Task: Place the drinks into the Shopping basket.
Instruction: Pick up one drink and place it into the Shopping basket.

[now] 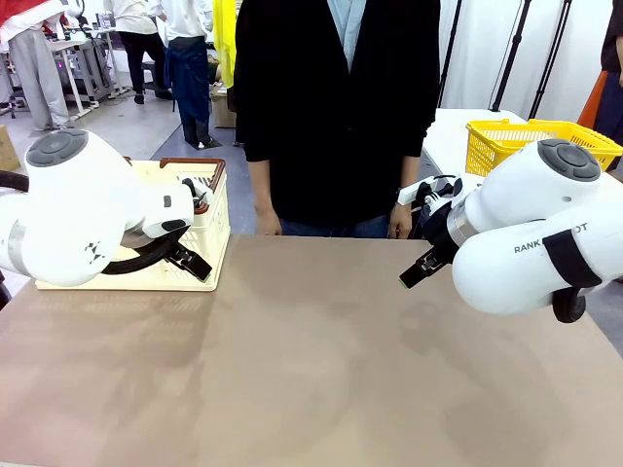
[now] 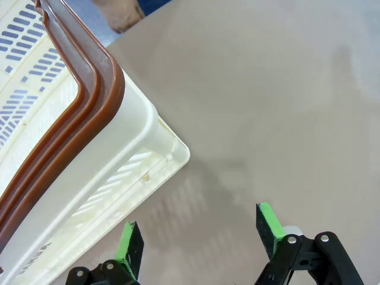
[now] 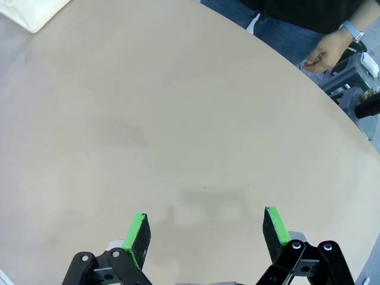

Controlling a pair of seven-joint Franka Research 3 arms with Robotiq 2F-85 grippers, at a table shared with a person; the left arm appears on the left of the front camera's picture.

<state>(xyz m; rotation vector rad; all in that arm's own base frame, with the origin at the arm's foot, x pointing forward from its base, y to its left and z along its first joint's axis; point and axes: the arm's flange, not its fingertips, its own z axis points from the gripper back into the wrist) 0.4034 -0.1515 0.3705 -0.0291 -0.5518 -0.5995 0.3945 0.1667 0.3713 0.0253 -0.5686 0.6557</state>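
The drinks are out of view. The cream-white Shopping basket point(image 1: 216, 216) with brown rim stands at the table's far left, partly hidden behind my left arm. My left gripper point(image 1: 192, 261) hangs open just in front of the basket's near right corner. In the left wrist view the left gripper point(image 2: 199, 228) holds nothing, with the basket's wall point(image 2: 142, 169) close beside its left finger. My right gripper point(image 1: 421, 270) hovers open over the table's right side. In the right wrist view the right gripper point(image 3: 205, 228) has only bare table between its fingers, and a basket corner point(image 3: 35, 12) shows far off.
A person in a black top stands at the far edge, hands point(image 1: 400, 226) hanging near the tabletop point(image 1: 311, 370). One hand point(image 3: 323, 54) also shows in the right wrist view. A yellow mesh basket point(image 1: 496, 144) sits on a white table behind my right arm.
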